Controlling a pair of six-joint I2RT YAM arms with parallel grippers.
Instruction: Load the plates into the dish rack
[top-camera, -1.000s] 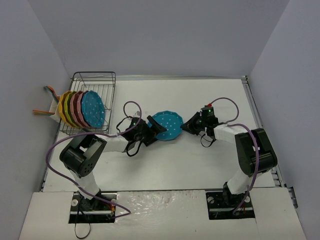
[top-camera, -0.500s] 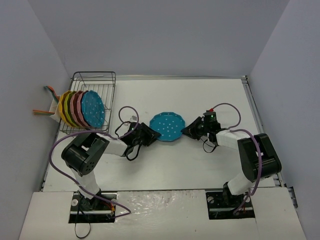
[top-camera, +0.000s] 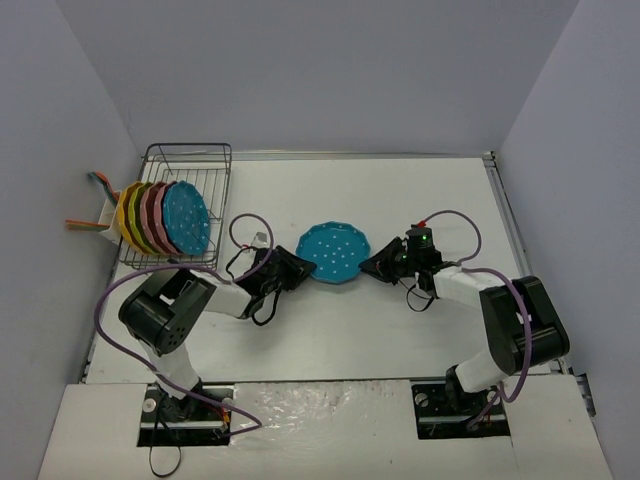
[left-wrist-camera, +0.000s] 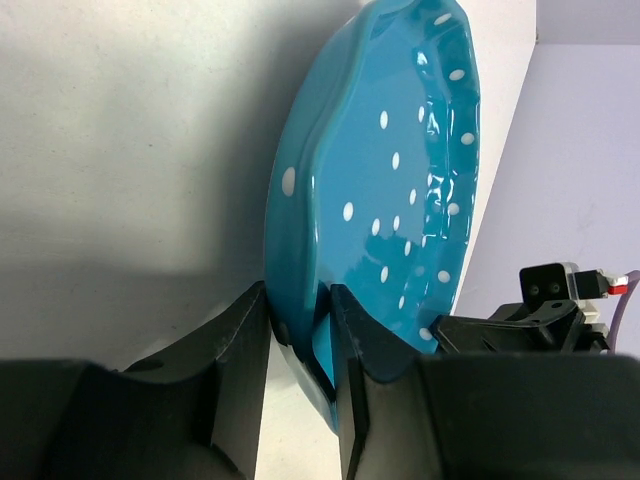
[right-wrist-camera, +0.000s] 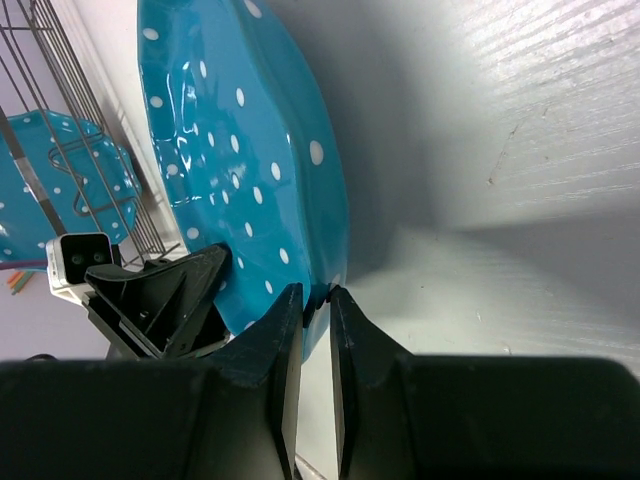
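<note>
Both my arms lie low over the desk (top-camera: 420, 200), forearms reaching inward so the wrists face each other across the middle. My left gripper (left-wrist-camera: 300, 318) is clenched on the near-left rim of the teal plate (top-camera: 333, 252), one finger on each face of the rim. My right gripper (right-wrist-camera: 315, 300) pinches the opposite rim the same way. The plate lies level between them; I cannot tell whether it touches the desk. The dish rack (top-camera: 185, 160) sits at the far left, the other plates (top-camera: 187, 218) standing on edge in it.
</note>
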